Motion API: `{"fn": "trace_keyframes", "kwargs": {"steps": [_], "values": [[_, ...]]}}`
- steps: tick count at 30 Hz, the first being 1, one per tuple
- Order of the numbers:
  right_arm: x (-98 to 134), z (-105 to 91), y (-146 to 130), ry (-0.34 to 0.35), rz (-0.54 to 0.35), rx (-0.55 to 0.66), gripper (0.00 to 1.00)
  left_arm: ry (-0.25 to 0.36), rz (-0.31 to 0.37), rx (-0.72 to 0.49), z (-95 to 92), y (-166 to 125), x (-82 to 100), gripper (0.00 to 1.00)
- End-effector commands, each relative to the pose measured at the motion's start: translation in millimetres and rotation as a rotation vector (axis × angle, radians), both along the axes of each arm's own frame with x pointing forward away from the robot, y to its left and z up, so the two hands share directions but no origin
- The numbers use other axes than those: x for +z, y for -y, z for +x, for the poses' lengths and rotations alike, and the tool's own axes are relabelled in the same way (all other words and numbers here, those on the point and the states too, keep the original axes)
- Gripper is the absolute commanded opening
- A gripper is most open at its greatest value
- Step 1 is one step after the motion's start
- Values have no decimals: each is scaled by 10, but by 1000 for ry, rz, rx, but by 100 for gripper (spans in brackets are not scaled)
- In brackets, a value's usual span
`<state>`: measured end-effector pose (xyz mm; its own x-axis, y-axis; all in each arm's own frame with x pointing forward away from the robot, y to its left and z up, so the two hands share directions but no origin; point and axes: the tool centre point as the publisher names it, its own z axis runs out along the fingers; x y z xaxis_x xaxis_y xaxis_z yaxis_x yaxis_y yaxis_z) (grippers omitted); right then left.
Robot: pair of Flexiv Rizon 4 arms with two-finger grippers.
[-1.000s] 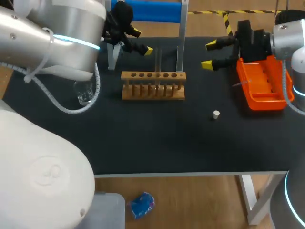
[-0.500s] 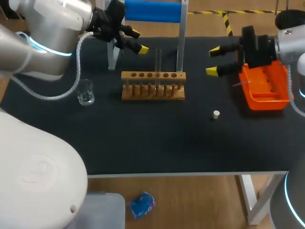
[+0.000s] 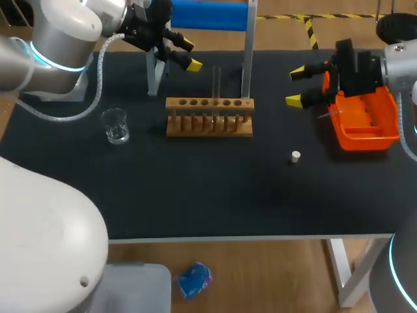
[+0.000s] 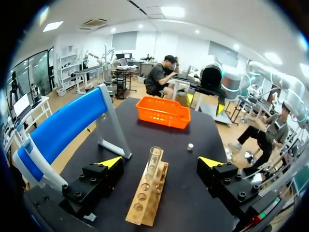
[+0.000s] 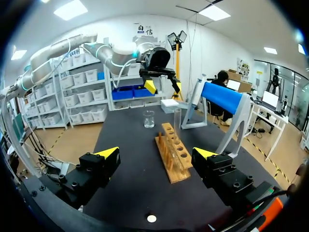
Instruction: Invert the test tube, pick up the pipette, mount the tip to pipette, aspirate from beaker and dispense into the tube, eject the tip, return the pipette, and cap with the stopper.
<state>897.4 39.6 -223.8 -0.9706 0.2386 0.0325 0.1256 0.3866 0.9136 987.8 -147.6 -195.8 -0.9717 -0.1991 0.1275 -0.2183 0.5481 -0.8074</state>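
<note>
A clear test tube (image 3: 216, 83) stands upright in the wooden rack (image 3: 208, 118) at the table's middle back. My left gripper (image 3: 189, 55) hangs open just left of and behind the tube; in the left wrist view the tube (image 4: 154, 163) rises between and ahead of its open tips (image 4: 160, 162), untouched. My right gripper (image 3: 295, 85) is open and empty to the right of the rack, beside the orange tray (image 3: 362, 116). The glass beaker (image 3: 116, 125) sits left of the rack. A small white stopper (image 3: 296, 156) lies on the mat in front of the right gripper.
A grey stand with a blue top bar (image 3: 207, 13) rises right behind the rack, its legs (image 3: 246, 60) close to the tube and the left gripper. The right wrist view shows the rack (image 5: 173, 155), tube (image 5: 177, 118), beaker (image 5: 148, 119) and stopper (image 5: 151, 218) ahead.
My left arm's bulky upper part has swung back to the left, uncovering the beaker; its gripper stays by the tube. The right gripper has drifted slightly right and down. Both remain open.
</note>
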Motion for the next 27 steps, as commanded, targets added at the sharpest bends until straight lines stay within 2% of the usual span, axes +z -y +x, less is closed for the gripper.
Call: {"fn": "trace_keyframes", "kwargs": {"steps": [1, 6, 13, 27], "values": [[0, -8, 6, 0, 0, 0, 100, 24, 0, 31, 12, 10, -9, 100], [-50, -21, 22, 10, 0, -11, 100, 56, -8, 107, 16, 15, -35, 100], [-166, -106, 180, 17, -5, -48, 100, 79, -27, 116, -8, 24, -60, 100], [-443, -256, 421, -9, -32, -134, 100, 76, -18, 125, -94, 64, -61, 100]]}}
